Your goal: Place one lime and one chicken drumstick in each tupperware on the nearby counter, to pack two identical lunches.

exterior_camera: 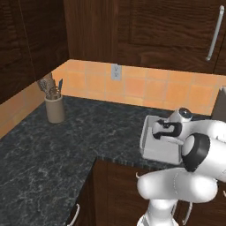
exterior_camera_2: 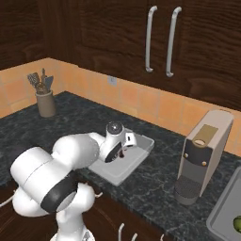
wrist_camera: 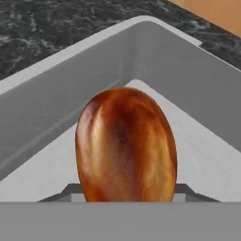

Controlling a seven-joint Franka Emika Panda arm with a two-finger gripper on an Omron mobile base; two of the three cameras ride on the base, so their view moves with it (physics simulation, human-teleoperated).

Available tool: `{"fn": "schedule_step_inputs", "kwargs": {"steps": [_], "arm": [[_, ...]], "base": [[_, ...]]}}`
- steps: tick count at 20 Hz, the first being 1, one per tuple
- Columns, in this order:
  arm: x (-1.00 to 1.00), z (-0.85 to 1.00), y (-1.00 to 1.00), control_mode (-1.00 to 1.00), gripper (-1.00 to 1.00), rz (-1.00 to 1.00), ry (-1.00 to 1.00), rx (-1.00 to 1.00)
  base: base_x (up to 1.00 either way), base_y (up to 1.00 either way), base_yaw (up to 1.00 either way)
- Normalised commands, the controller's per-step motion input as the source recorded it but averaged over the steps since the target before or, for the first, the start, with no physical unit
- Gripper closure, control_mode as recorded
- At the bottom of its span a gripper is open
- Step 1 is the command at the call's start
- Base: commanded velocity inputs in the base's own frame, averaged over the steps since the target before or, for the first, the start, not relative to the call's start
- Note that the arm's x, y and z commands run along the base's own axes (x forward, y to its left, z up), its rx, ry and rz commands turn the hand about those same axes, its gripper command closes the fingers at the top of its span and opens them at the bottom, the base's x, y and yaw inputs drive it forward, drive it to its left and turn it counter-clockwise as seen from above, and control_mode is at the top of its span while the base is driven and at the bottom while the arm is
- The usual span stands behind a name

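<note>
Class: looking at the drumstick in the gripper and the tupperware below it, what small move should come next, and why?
Probably lower a little and open the jaws. The gripper holds the drumstick over the tupperware, whose grey floor and walls surround it in the hand view, so releasing should drop it inside.

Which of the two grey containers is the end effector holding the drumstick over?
The container left of the coffee machine, with the drumstick above it; the other container, at the far right, holds something green.
</note>
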Motion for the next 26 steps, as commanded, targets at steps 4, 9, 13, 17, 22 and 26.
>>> {"fn": "schedule_step_inputs", "kwargs": {"steps": [4,9,13,17,22,26], "arm": [[0.71,-0.31,-0.14,-1.0,-1.0,0.07,0.01,0.0],[0.14,0.29,-0.09,-1.0,-1.0,0.03,0.07,0.01],[-0.27,0.96,0.01,-1.0,-1.0,0.01,0.01,0.0],[-0.29,1.0,0.29,-1.0,-1.0,0.0,0.14,0.0],[-0.55,0.99,0.52,-1.0,-1.0,-0.04,0.04,0.14],[-0.84,0.77,0.62,-1.0,-1.0,-0.07,-0.09,0.33]], "base": [[0.0,0.0,0.0],[0.0,0.0,0.0],[0.0,0.0,0.0],[0.0,0.0,0.0],[0.0,0.0,0.0],[0.0,0.0,0.0]]}}
